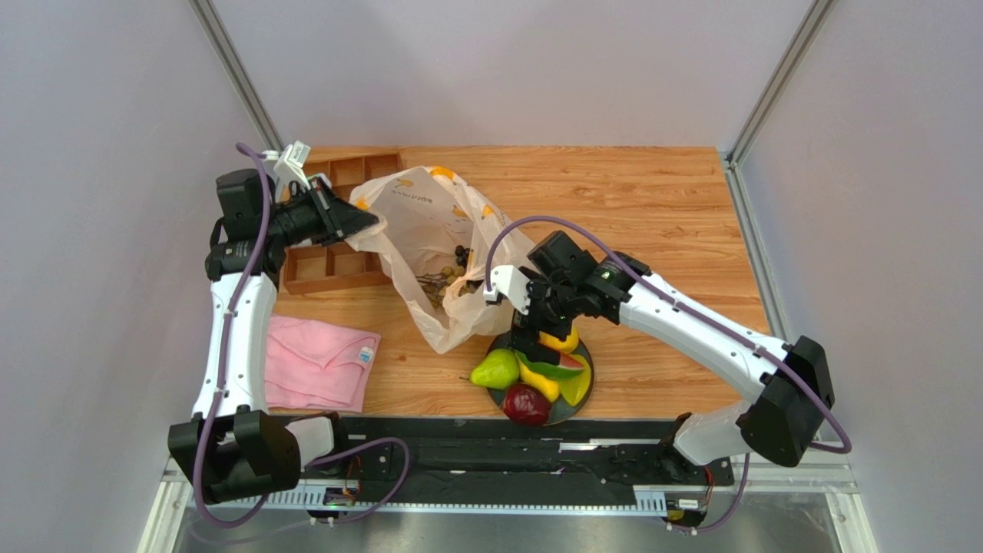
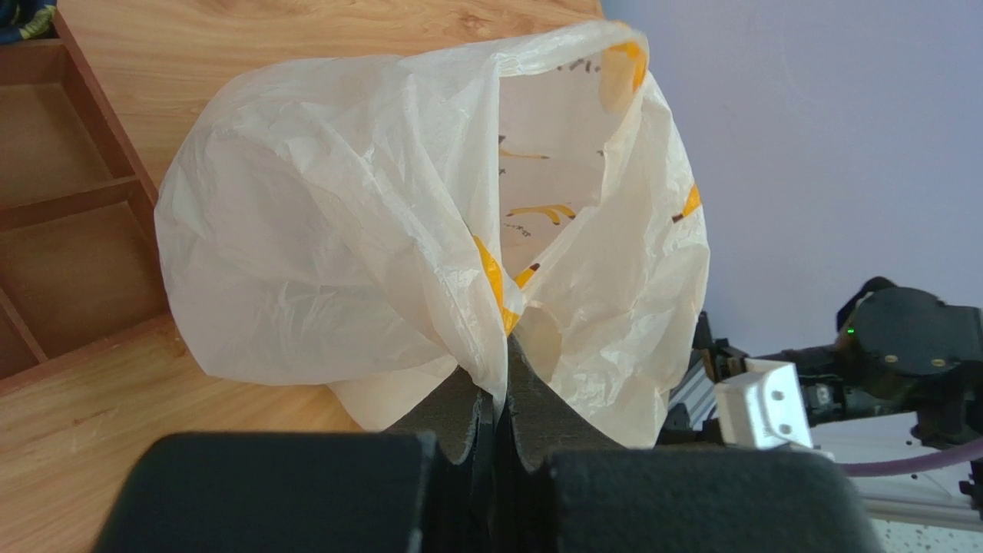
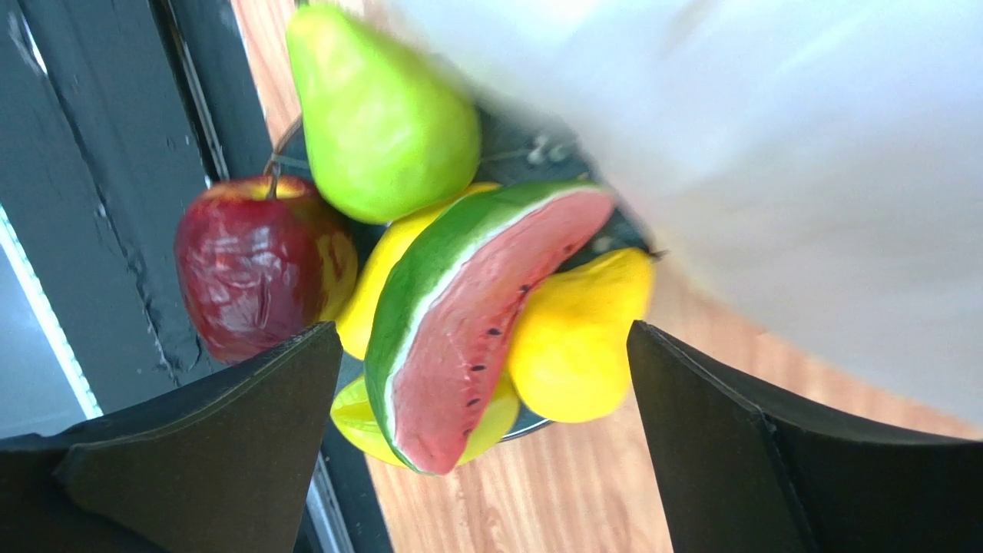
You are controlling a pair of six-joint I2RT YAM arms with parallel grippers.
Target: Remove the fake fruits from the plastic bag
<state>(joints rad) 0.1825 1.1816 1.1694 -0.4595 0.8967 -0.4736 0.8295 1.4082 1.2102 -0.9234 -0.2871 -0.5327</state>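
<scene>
Wood tabletop (image 1: 669, 207); grapes (image 1: 454, 280) in bag (image 1: 421, 219), overhead only.

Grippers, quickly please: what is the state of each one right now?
Left gripper: shut on the plastic bag.
Right gripper: open, holding nothing, above the fake fruits.

You had a crinkly, translucent thin-plastic bag (image 2: 323, 254), glossy plastic fruits (image 3: 462, 311), a matt grained wooden tabletop (image 1: 646, 207) and soft cloth (image 1: 312, 363).
</scene>
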